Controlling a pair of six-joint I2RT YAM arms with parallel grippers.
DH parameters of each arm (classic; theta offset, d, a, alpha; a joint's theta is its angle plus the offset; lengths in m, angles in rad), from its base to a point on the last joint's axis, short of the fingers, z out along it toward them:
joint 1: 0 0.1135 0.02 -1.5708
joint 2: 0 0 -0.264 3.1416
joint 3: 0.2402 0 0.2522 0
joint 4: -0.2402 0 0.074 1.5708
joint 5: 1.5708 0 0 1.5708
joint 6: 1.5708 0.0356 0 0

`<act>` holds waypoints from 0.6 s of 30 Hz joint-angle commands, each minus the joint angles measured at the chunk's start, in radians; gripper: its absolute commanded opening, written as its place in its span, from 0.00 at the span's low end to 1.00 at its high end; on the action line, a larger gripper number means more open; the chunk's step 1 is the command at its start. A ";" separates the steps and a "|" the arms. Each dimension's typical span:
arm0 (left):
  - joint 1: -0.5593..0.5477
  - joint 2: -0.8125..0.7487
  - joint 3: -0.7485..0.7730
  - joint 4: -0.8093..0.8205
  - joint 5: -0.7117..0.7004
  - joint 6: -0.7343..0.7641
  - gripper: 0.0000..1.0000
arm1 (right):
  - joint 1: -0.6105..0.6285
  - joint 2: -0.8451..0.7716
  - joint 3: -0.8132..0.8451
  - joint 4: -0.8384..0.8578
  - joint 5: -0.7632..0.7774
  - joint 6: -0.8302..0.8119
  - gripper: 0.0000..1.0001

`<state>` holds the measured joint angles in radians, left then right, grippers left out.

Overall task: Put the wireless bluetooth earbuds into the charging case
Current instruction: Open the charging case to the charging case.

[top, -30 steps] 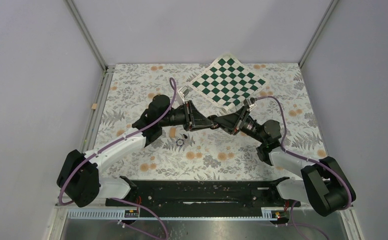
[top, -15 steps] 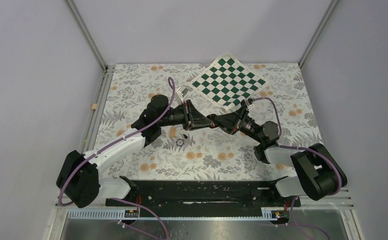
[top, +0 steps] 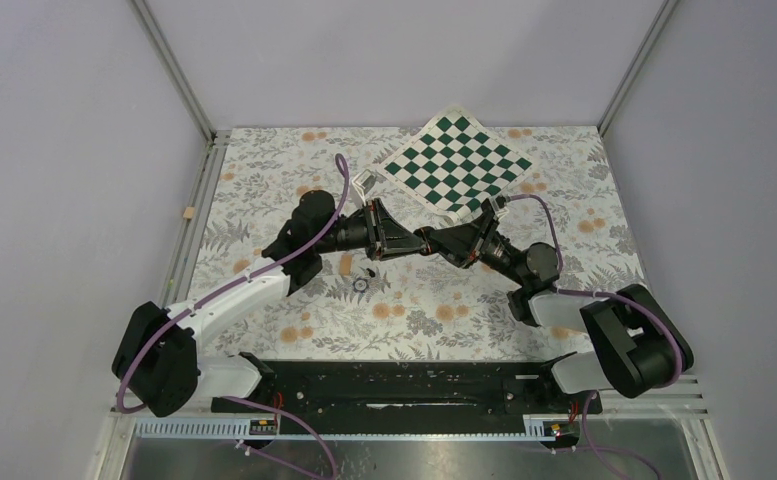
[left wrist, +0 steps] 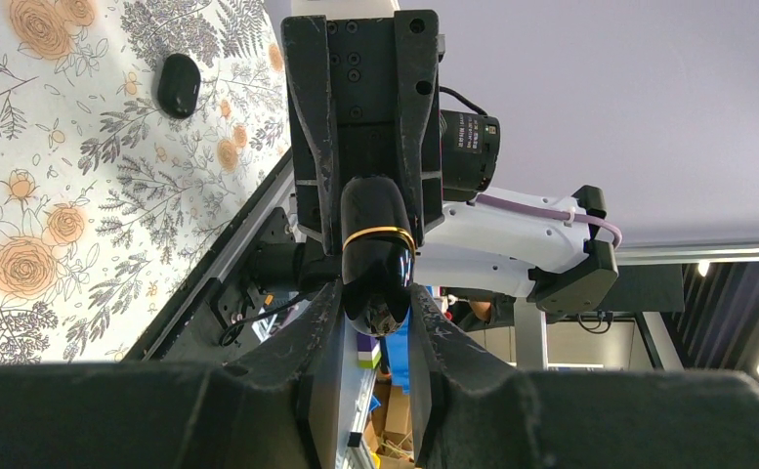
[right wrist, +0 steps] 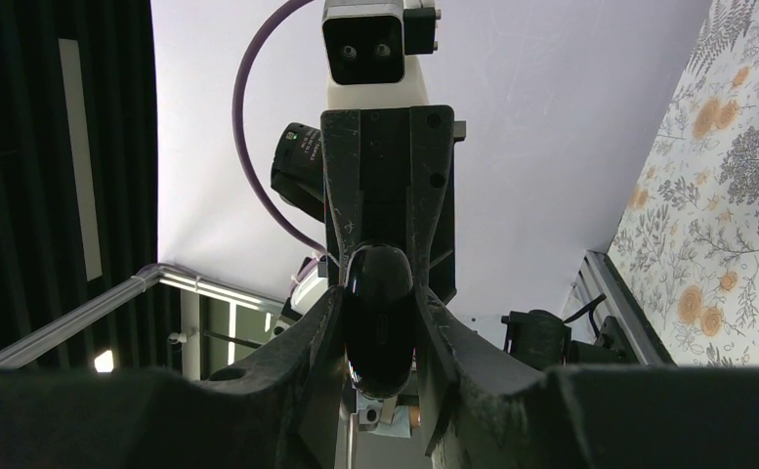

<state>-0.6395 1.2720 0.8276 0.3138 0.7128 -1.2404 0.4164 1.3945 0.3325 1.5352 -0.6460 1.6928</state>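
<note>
From above, both arms reach inward over the floral desk (top: 264,180) and meet tip to tip near its middle. The left end effector (top: 416,243) points right and the right end effector (top: 437,243) points left. What sits between their tips is too small and dark to make out here. A green-and-white checkered cloth (top: 456,165) lies behind them toward the far edge. Just in front of the left end effector's body lie a small tan strip (top: 346,263) and, nearer the arm bases, a dark ring with a pale centre (top: 361,284). A tiny dark speck lies between those two, too small to identify.

The left wrist camera shows the left end effector's two fingers clamped on the near end of the charging case (left wrist: 375,264). The case is a glossy black rounded body with a thin gold band around it. Its far end runs up into the facing right end effector, so the case is held off the desk between the two. A black oval piece (left wrist: 178,85) lies on the desk at upper left, well apart from the fingers. Whether it is an earbud cannot be told.

The right wrist camera shows the same from the other side. The right end effector's fingers press on both flanks of the case, whose far end meets the left end effector straight ahead. The desk appears only along the right edge.
</note>
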 commanded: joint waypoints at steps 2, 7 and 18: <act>-0.005 -0.078 0.039 0.202 0.101 -0.038 0.00 | -0.009 0.040 0.002 -0.049 0.021 -0.045 0.06; -0.005 -0.087 0.032 0.228 0.108 -0.060 0.00 | -0.011 0.061 0.000 -0.049 0.025 -0.049 0.07; -0.005 -0.104 0.021 0.229 0.111 -0.070 0.00 | -0.010 0.074 0.002 -0.049 0.024 -0.052 0.29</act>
<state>-0.6346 1.2675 0.8238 0.3157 0.7116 -1.2655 0.4175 1.4342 0.3386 1.5806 -0.6479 1.7039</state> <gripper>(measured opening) 0.244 0.356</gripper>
